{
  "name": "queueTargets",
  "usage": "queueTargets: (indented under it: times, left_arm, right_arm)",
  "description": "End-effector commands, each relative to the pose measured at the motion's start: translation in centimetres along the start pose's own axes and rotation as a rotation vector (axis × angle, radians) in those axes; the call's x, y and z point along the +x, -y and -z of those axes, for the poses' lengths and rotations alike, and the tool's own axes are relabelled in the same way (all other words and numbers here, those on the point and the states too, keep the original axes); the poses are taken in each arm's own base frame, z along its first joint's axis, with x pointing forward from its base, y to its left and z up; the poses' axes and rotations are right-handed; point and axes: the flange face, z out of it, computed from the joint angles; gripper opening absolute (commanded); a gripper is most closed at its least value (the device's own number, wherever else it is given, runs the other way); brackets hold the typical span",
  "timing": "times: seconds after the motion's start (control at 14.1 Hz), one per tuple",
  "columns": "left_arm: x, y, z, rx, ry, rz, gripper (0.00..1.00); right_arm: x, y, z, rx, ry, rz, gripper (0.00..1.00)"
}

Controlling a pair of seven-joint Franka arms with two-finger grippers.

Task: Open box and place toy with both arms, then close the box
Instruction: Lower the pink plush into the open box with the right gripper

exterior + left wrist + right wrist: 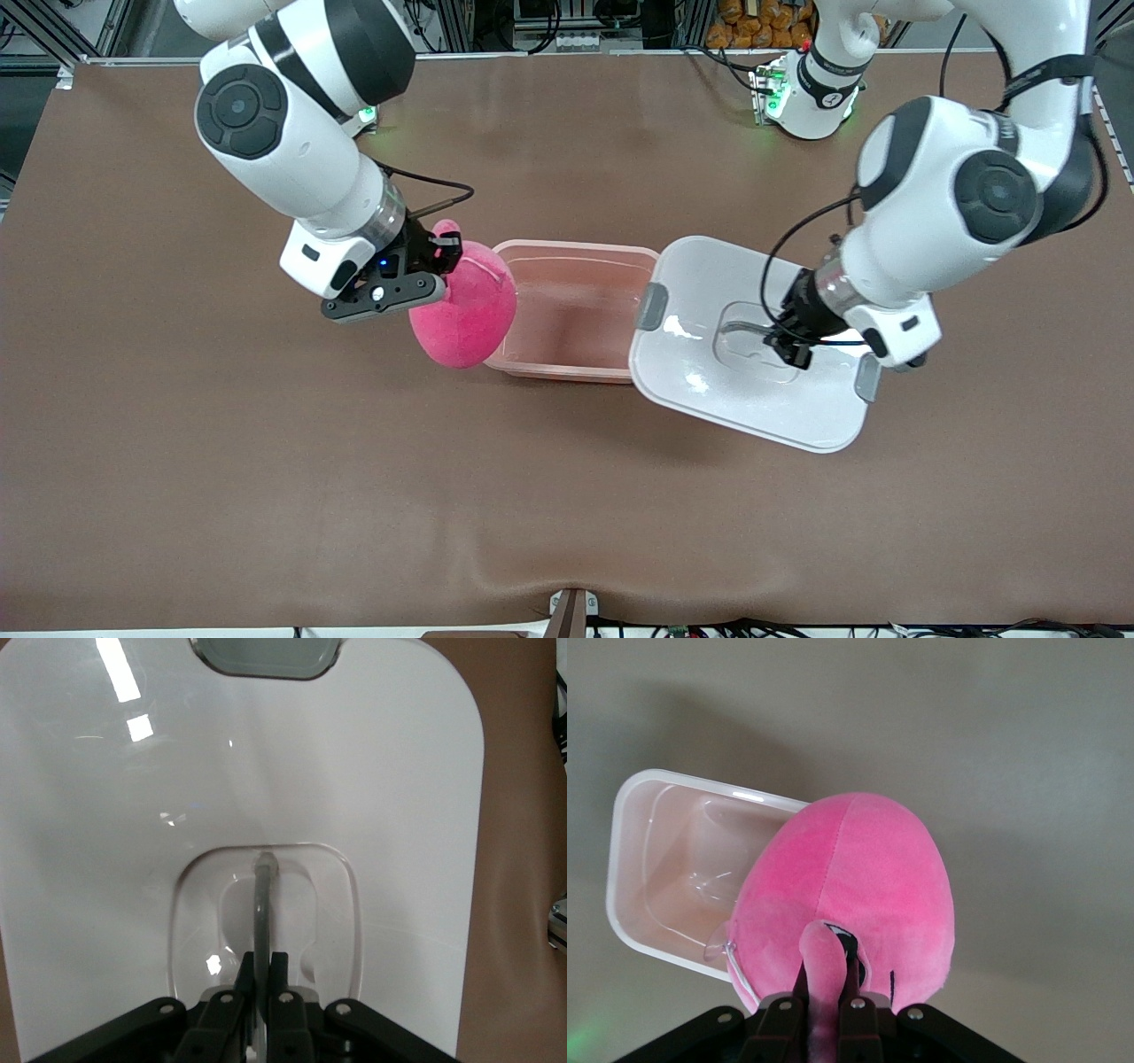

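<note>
Both clamped: right claw point(824, 1005) toy point(859, 877), left claw point(261, 992) lid handle point(263, 904).

A brown mat covers the counter point(266, 461), creased along the edge nearest the front camera. A small bracket point(571, 611) sits at the middle of that edge. Black cables point(567, 27) and orange objects point(762, 22) lie along the top edge.
</note>
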Motion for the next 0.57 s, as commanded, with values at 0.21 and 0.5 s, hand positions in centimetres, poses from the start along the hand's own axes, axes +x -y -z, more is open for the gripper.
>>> queueTargets:
  times: [0.21, 0.5]
  left_arm:
    - [3.1, 1.4, 1.5, 0.024, 0.030, -0.004, 0.00]
    - [5.2, 1.5, 1.3, 0.030, 0.031, 0.024, 0.00]
  right_arm:
    - [-0.1, 3.7, -2.8, 0.034, 0.050, -0.067, 0.00]
    - [-0.3, 5.7, -4.1, 0.072, 0.051, -0.126, 0.00]
